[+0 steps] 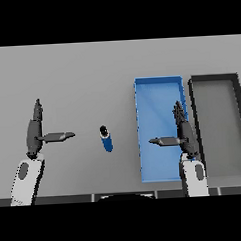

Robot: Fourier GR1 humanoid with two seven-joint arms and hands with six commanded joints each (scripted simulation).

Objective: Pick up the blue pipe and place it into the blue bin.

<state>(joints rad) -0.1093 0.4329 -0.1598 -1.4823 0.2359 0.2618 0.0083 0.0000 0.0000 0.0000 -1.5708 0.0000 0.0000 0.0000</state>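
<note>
A short blue pipe (107,138) with a dark end stands upright on the grey table near the middle. To its right stands the long blue bin (143,141), with nothing visible inside it. My left hand (35,133) is open at the left, fingers straight and thumb pointing toward the pipe, a short gap away from it. My right hand (185,132) is open over the bin's right side, thumb pointing left. Neither hand touches the pipe.
A dark-rimmed grey bin (236,81) stands right beside the blue bin, at the far right. Bare table stretches behind and to the left of the pipe.
</note>
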